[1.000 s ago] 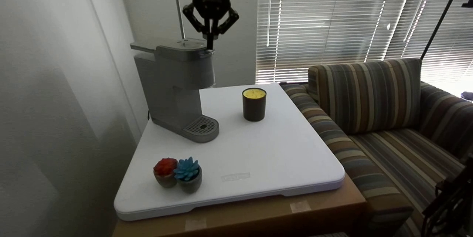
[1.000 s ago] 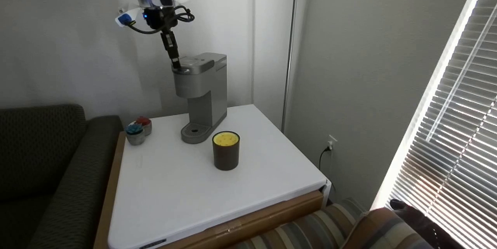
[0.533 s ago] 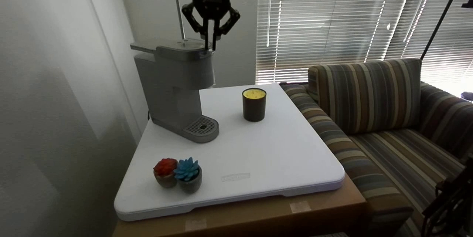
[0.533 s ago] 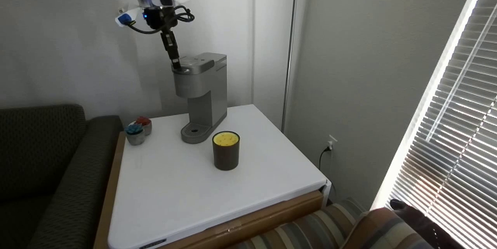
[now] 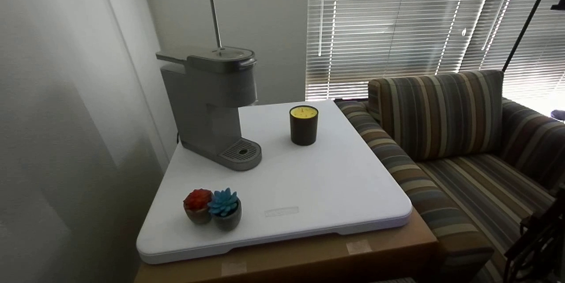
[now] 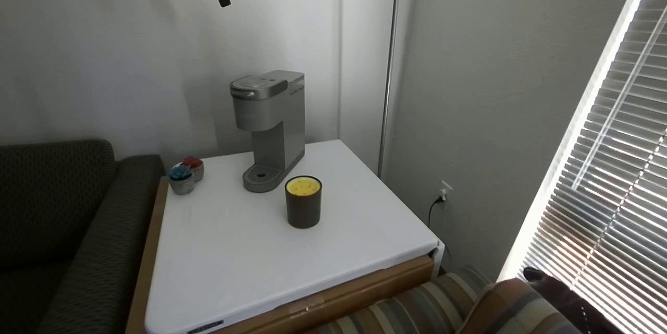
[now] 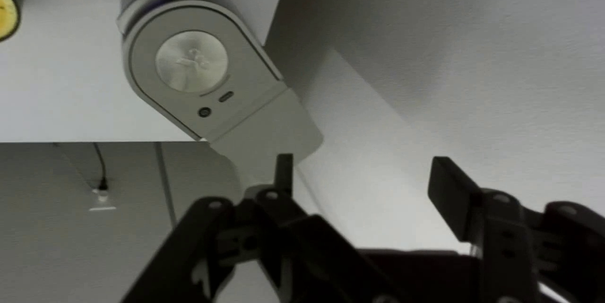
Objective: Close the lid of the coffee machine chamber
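My gripper (image 7: 363, 170): two dark, blocky fingers (image 7: 284, 173) spread wide, pale wall (image 7: 373, 199) showing between. It hangs higher than the machine (image 5: 198, 106), well apart from it; in an exterior view only its dark lower end shows, at the top edge.

Lid (image 7: 236, 69) lies down flat on the chamber (image 6: 255, 112) in both exterior views. Wrist view gives a smooth grey plate, round-nosed, edged by a fine dark line, a shiny disc (image 7: 191, 61) set in it, small slot (image 7: 226, 96) and round button (image 7: 204, 112) behind. Handle (image 7: 146, 6) curves about its front. Chamber beneath: grey drum, curved face.

Lower on the machine, a drip tray (image 5: 242, 149): round-ended, perforated, one dark hole.

Jar (image 5: 303, 132) upright on the desk (image 5: 326, 186), apart from the machine: straight-sided, dark brown, yellow top with flecks. Toward a corner, two squat grey pots (image 5: 223, 221), close together; whether touching, I cannot tell. Red plant (image 5: 198, 200) rounded and knobbly, blue plant (image 5: 224, 202) pointed-leaved.

Desk: smooth white slab, rounded corners, brown base (image 5: 326, 250). Alongside, a striped cloth armchair (image 5: 441, 115); slatted blinds (image 5: 375, 31) beyond.
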{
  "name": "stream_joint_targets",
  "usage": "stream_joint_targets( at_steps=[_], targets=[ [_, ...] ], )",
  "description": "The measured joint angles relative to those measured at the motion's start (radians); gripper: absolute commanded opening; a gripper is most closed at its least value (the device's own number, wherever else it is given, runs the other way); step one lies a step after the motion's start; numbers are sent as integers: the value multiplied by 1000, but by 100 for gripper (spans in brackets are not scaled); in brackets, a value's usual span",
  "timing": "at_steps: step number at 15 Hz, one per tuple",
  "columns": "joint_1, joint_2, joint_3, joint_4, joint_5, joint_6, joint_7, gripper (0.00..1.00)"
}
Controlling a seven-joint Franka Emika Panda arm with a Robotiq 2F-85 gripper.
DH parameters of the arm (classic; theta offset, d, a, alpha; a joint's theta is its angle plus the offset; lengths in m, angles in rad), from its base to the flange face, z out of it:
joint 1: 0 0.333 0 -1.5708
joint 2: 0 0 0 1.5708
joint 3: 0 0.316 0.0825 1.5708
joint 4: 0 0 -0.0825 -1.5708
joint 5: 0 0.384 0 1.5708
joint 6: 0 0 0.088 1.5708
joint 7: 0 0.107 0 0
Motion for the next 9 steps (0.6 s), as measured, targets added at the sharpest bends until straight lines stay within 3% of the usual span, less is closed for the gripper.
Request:
stream_joint_targets(
  at_steps=[5,9],
  targets=[
    [-87,-5,103,30,277,-94,-335,100],
    [-122,-2,110,47,331,-205,-410,100]
  ],
)
